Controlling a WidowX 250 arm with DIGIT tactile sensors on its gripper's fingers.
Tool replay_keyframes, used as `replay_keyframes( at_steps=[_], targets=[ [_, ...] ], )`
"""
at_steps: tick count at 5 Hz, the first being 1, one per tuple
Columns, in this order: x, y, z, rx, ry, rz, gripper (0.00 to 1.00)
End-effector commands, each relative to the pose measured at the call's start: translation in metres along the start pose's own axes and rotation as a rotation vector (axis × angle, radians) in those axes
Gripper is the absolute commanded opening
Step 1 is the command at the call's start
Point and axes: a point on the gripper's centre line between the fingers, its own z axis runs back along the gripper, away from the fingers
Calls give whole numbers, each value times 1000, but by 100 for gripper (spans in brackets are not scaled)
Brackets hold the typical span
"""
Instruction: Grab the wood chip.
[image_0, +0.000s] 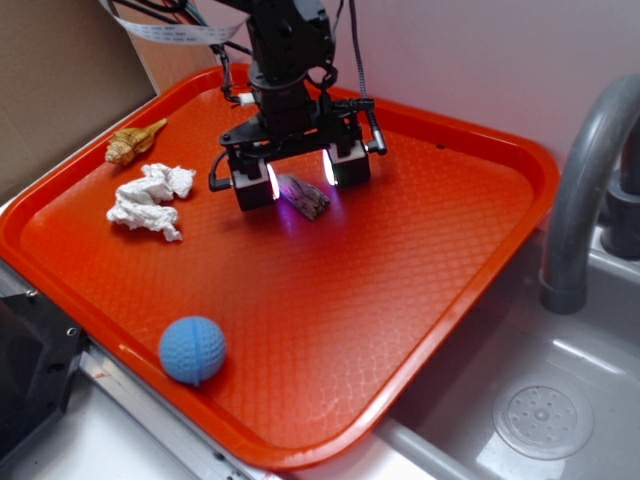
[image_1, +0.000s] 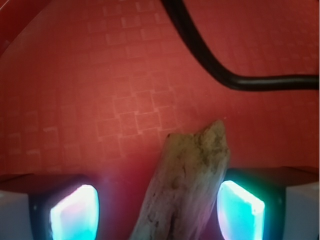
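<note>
Claw (image_0: 300, 183) is down on the orange tray (image_0: 420, 300), jaws spread, straddling the wood chip (image_0: 304, 197). Approach looks done; you have closing and lifting left. Chip lies flat mid-tray between the lit pads, nearer one pad: grey-brown, streaky grain, ending in a blunt, jagged edge.

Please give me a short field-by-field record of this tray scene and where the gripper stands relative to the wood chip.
surface: orange tray beside a sink
target: wood chip, lying flat on the tray
gripper: gripper lowered over the chip, jaws apart, one lit pad on each side
contact: chip sits nearer one pad; a gap shows at the other; whether any pad touches is unclear
other items: seashell at the tray's far corner, crumpled tissue beside it, blue ball at the near edge
cable: black cable crosses the wrist view
</note>
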Motion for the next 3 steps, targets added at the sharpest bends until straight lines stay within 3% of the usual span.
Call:
replay_keyframes(
  at_steps=[1, 3],
  targets=[
    [-3, 2, 5, -40, -23, -3, 0],
    [-6, 6, 7, -44, -34, -58, 0]
  ],
)
